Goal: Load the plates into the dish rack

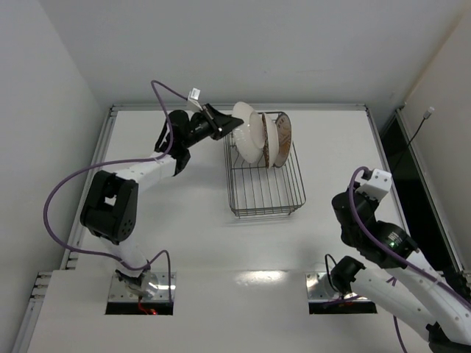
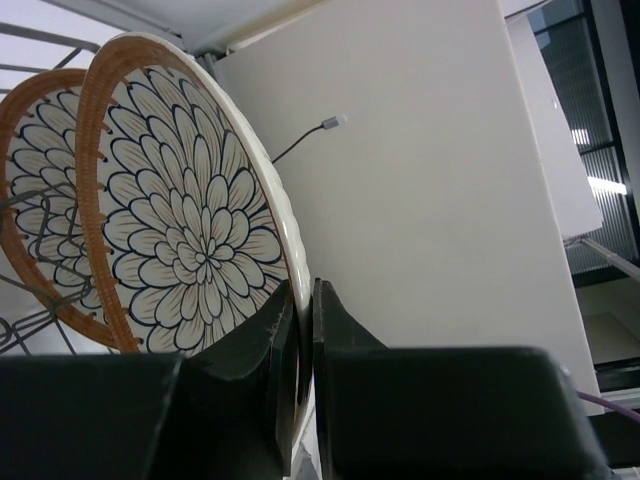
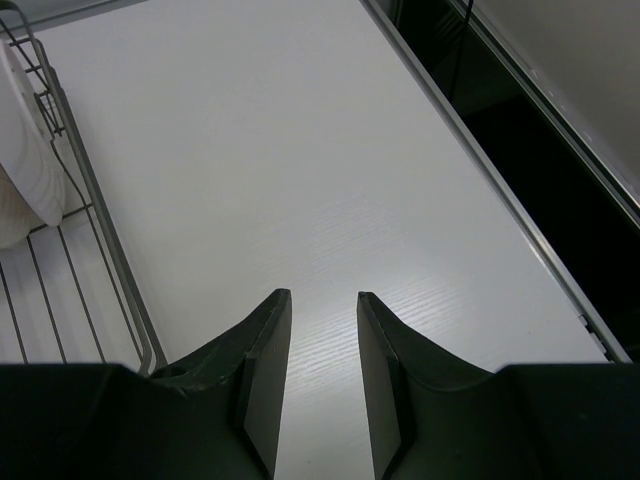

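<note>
The dark wire dish rack [image 1: 266,193] stands mid-table. Three plates stand on edge at its far end. My left gripper [image 1: 229,126] is shut on the rim of the leftmost one [image 1: 247,132], whose pale underside faces the camera. In the left wrist view the fingers [image 2: 303,290] pinch the rim of a brown-rimmed petal plate [image 2: 190,220], and a second brown-rimmed petal plate [image 2: 40,190] stands just behind it among the rack wires [image 2: 30,38]. The petal face shows. My right gripper [image 3: 323,295] is open and empty over bare table, right of the rack.
The right arm [image 1: 368,220] sits near the table's right side. The rack's right wall [image 3: 100,230] and a pale plate [image 3: 25,150] show at the left of the right wrist view. A dark gap [image 3: 520,130] runs beyond the table's right edge.
</note>
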Controlling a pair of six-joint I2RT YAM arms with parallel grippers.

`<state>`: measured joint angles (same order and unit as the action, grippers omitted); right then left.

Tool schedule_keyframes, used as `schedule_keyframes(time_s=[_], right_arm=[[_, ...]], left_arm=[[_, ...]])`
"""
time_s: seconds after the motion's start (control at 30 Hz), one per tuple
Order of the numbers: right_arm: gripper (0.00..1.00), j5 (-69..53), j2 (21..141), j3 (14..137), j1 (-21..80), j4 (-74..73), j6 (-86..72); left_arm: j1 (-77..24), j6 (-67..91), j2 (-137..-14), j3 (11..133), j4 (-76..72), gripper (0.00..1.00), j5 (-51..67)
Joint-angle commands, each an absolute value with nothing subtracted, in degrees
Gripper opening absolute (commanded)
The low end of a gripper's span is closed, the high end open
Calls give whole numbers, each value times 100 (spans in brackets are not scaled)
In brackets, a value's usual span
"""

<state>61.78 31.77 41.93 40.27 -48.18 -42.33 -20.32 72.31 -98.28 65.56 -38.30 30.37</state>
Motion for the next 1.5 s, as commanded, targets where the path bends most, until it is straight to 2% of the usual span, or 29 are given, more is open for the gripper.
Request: schedule_keyframes(time_s=[0.0,0.5,0.63,0.8,1.23,1.43,1.47], right_arm=[[30,6354,3226,4236,4061,-4746,-4359],[30,6354,3278,4236,4113,-4746,-4359],[30,6354,3278,4236,4166,-4746,-4359],[30,6354,3331,4236,4166,-4746,-4359],[33,6354,3331,4236,4219,-4746,-4359],[33,6354,3331,4236,4271,-4746,-4359],[33,6354,3331,4236,4271,-4746,-4359]], left_arm=[[-2162,7295,-9782,6908,-5045,0,2708],[-2338,6909,-10020,6899,-4432,0,2145],[-2583,6478,-10142,7399,-3622,0,1820],[-2716,6354,-10467,7953,-3393,0,1749],[-3339,5590,-11180,9765,-661,0,809],[-3506,5590,-11180,9765,-396,9,581],[-3507,5590,-11180,9765,-309,13,580]])
